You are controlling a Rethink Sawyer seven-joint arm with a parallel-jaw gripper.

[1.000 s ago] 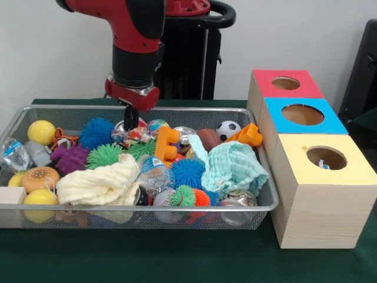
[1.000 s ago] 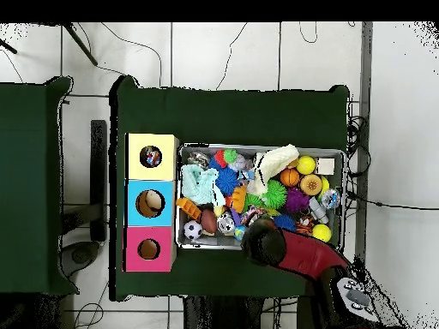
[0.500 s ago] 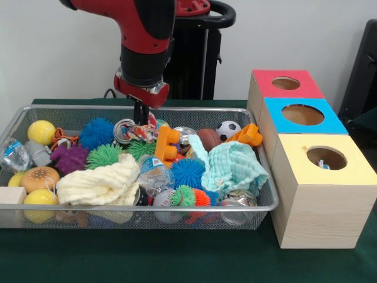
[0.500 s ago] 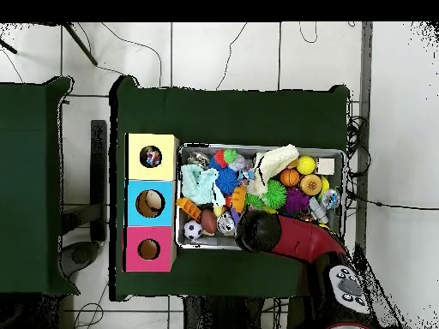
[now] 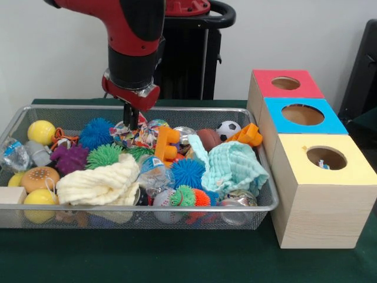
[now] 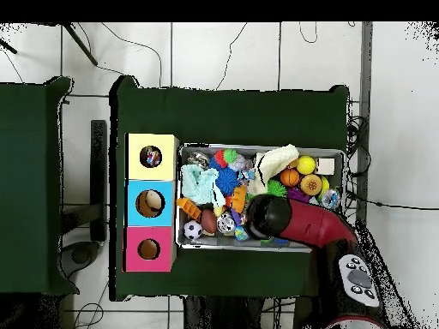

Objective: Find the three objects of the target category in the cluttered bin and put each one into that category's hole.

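Observation:
The wire mesh bin point(image 5: 147, 109) holds a heap of toys and cloths. My gripper point(image 5: 131, 125) hangs over the bin's back middle, shut on the white cloth with multicoloured dots point(image 5: 141, 137), which lies low on the clutter. The cream knitted cloth point(image 5: 100, 180) lies front left in the bin and a mint cloth point(image 5: 235, 165) front right. The yellow-topped box's hole point(image 5: 326, 157) is to the right of the bin, with a small item showing inside. In the overhead view my arm point(image 6: 273, 214) hides the gripper; the cream cloth point(image 6: 276, 161) and the hole point(image 6: 151, 157) show.
The blue-topped box point(image 5: 303, 114) and the red-topped box point(image 5: 285, 83) stand behind the yellow one. Spiky rubber balls, an orange plastic block point(image 5: 166, 144), a small football point(image 5: 228, 128), yellow balls and a wooden block point(image 5: 12, 196) crowd the bin.
My gripper went up and right, dragging the dotted cloth, then came back left and down. The cloth again covers the silver ring that showed half a second ago.

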